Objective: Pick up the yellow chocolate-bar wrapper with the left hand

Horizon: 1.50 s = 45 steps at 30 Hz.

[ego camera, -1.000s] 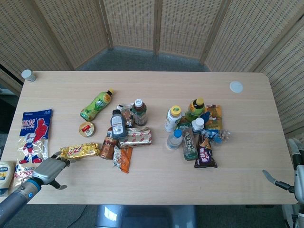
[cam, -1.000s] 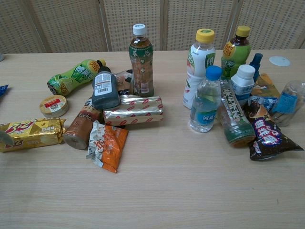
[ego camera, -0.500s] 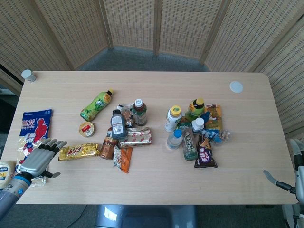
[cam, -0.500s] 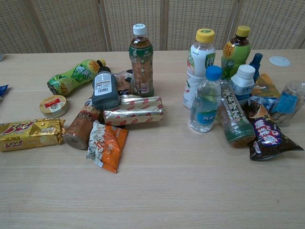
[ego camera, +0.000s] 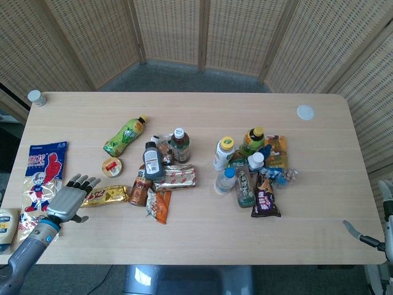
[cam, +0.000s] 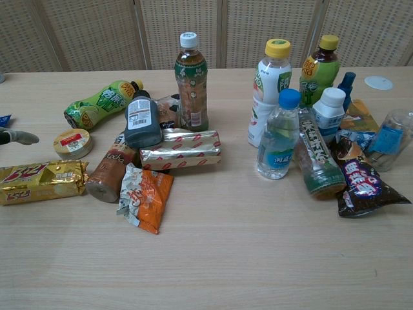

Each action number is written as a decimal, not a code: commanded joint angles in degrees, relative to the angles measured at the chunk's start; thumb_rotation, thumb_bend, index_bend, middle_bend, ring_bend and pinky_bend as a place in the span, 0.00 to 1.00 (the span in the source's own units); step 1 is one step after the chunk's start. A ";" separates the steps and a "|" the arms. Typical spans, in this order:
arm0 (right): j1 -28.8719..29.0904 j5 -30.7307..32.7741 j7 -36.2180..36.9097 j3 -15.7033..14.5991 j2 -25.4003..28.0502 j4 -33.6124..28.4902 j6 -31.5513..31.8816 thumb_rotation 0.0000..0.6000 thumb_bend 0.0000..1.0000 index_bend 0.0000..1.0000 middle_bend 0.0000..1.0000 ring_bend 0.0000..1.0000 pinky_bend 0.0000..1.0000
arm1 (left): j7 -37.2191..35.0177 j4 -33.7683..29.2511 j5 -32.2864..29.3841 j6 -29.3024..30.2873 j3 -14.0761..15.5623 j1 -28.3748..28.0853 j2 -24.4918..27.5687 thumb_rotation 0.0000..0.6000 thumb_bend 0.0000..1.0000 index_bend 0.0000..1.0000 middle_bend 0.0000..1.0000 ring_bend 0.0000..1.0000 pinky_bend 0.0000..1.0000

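Left hand (ego camera: 70,196) sits at the near left table (ego camera: 202,236) edge, fingers spread wide, holding nothing, fingertips just beside the yellow chocolate-bar wrapper (ego camera: 107,195). Wrapper lies flat, touching a brown bottle (ego camera: 140,187). Right hand (ego camera: 362,236): open, holding nothing.

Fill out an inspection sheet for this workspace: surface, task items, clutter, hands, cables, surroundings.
Surface: light wooden table, crowded mid-span.
Task items: yellow chocolate-bar wrapper lying flat, not lifted.
Clutter: green bottle on its side; round tin; orange packet; water bottle upright; blue snack bag at the left edge.
Hands: left hand open, fingers spread by the wrapper's left end; right hand barely in view at the right edge.
Cables: a black one on the floor below the near table edge.
Surroundings: woven folding screens behind.
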 commanded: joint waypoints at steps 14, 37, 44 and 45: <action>-0.84 0.57 0.51 0.03 0.44 -0.33 0.78 0.53 0.15 0.00 0.00 0.00 0.00 | 5.25 3.11 -7.80 -5.14 -1.55 -3.72 -5.27 1.00 0.37 0.09 0.27 0.34 0.07; -1.45 0.25 2.09 0.31 0.86 -0.49 1.74 0.53 0.15 0.00 0.00 0.00 0.00 | 7.90 4.06 -10.76 -2.17 -1.58 -4.53 -7.45 1.00 0.47 0.56 0.64 0.71 0.51; -1.37 0.17 2.26 0.21 0.54 0.00 1.41 0.53 0.15 0.00 0.00 0.00 0.00 | -1.42 -1.42 -8.31 3.57 -5.54 -2.20 -1.62 1.00 0.46 0.56 0.65 0.73 0.52; -1.29 0.16 2.30 0.21 0.40 0.12 1.30 0.53 0.15 0.00 0.00 0.00 0.00 | -2.59 -2.26 -7.54 4.67 -5.95 -1.76 -0.48 1.00 0.46 0.56 0.65 0.73 0.52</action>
